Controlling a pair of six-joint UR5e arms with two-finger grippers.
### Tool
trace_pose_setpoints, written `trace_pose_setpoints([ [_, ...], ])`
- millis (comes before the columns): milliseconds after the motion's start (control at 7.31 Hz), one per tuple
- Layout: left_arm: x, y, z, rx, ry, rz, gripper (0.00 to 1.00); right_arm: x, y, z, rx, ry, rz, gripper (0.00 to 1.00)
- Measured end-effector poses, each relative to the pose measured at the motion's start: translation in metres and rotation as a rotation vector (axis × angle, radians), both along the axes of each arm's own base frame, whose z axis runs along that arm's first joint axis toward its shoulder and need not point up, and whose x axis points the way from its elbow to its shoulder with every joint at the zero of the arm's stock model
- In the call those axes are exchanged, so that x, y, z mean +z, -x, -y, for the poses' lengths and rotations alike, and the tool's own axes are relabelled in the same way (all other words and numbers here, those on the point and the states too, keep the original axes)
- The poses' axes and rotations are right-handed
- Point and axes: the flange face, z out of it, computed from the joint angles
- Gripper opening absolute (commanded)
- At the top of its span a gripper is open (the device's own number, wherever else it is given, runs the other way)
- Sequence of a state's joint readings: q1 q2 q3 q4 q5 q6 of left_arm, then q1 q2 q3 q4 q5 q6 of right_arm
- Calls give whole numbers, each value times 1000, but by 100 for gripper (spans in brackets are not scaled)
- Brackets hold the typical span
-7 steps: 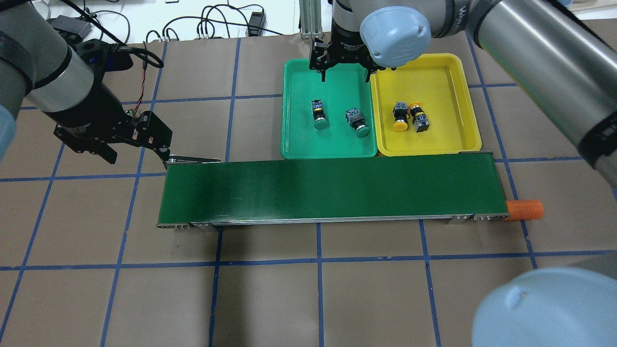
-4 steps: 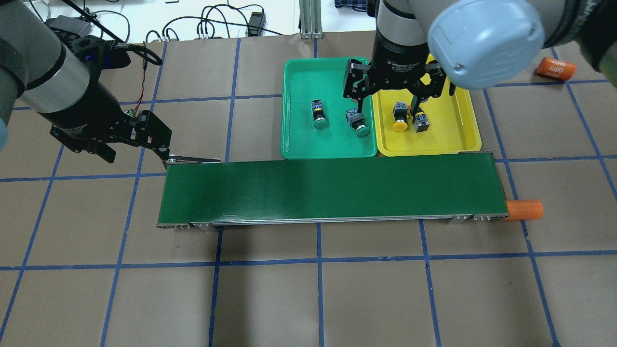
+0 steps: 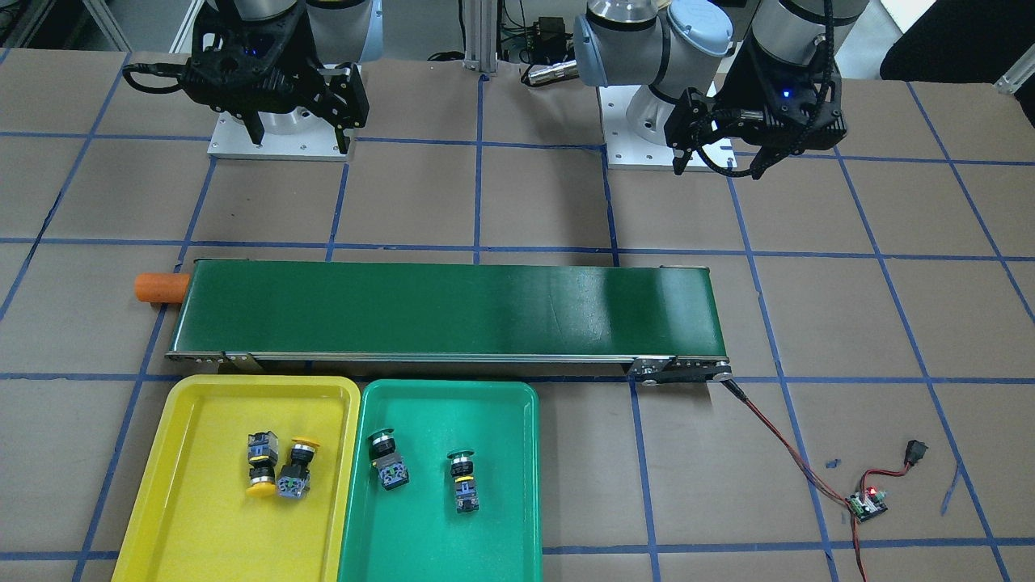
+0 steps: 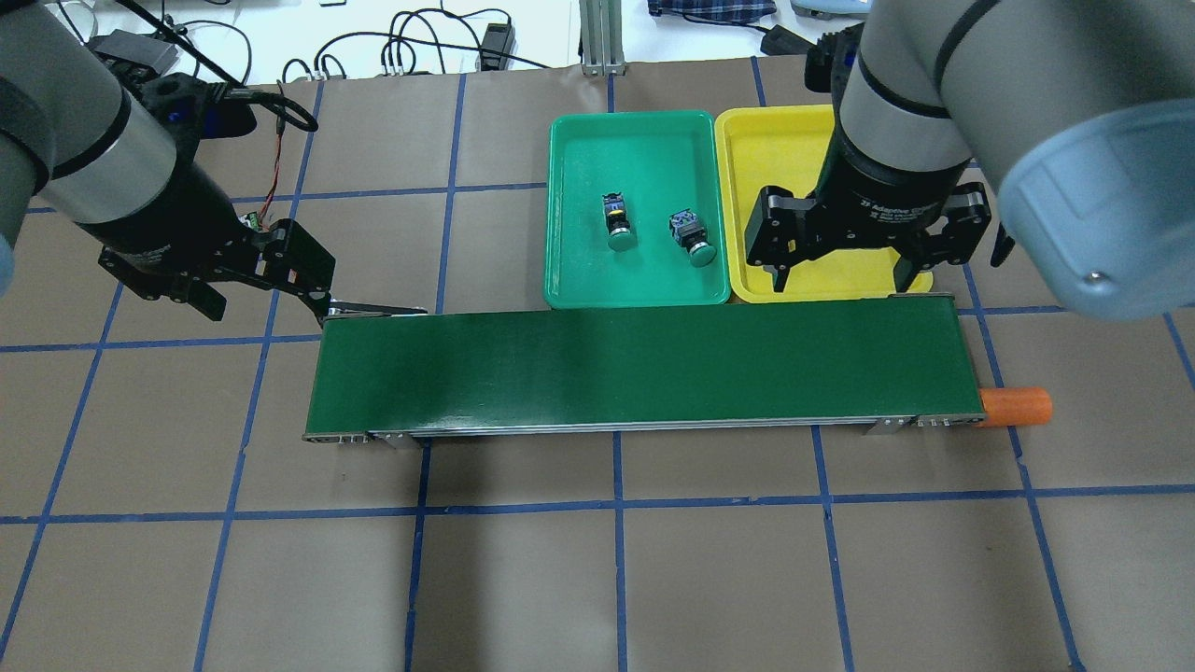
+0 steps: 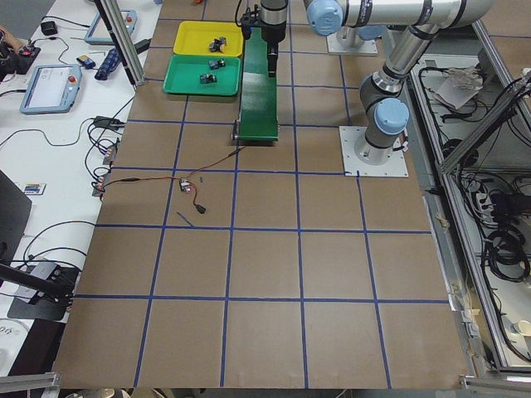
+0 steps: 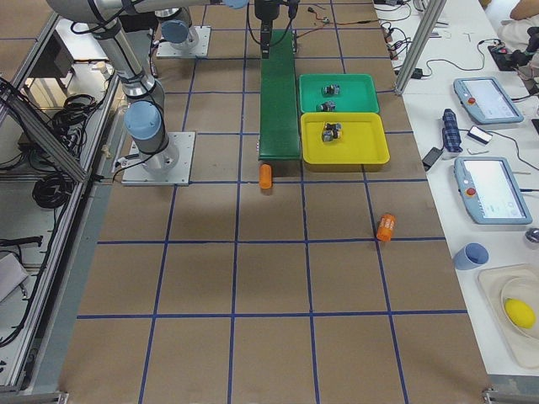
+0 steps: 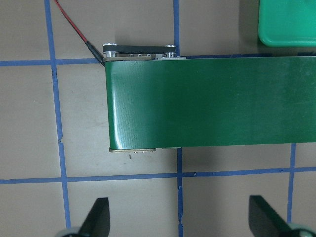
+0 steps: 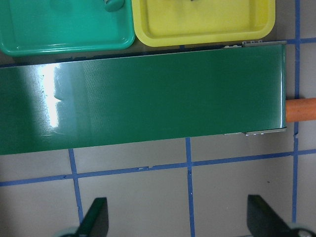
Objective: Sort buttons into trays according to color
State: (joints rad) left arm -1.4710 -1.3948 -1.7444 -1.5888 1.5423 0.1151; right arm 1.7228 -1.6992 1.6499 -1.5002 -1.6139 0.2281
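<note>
We spread the fingers of our right gripper (image 4: 843, 276) wide and empty, high above one end of the belt (image 4: 635, 373). Our left gripper (image 4: 264, 299) is likewise apart, above the other end. Two yellow buttons (image 3: 260, 467) lie touching in the yellow tray (image 3: 194, 525), and two green buttons (image 3: 386, 462) lie apart in the green tray (image 3: 428, 550).

The left arm (image 4: 84, 159) reaches in over the left half of the table (image 4: 653, 579), its wrist turned so the left claw (image 4: 261, 291) points straight down. The wrist camera shows its two fingers (image 7: 98, 219) spread wide with nothing between them. The right arm (image 4: 1008, 84) comes in over the table's right half, forearm slanting down to a wrist that is also vertical. The right claw (image 4: 843, 271) hangs facing the table, clear of its surface, fingers (image 8: 95, 219) equally far apart and empty. Both claws sit at a similar height, well apart from each other
</note>
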Motion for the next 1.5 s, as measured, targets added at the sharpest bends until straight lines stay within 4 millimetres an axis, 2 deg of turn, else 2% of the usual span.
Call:
trace_pose_setpoints([
  [273,0,0,0,1,-1,1,100,-5,4,-17,44,-10,3,100],
  [547,-1,0,0,1,-3,1,100,-7,8,-21,121,-11,9,100],
  [1094,-3,0,0,2,-7,0,100,-11,35,-2,186,-7,27,100],
  [1504,-4,0,1,2,-8,0,100,-17,35,15,180,7,45,100],
])
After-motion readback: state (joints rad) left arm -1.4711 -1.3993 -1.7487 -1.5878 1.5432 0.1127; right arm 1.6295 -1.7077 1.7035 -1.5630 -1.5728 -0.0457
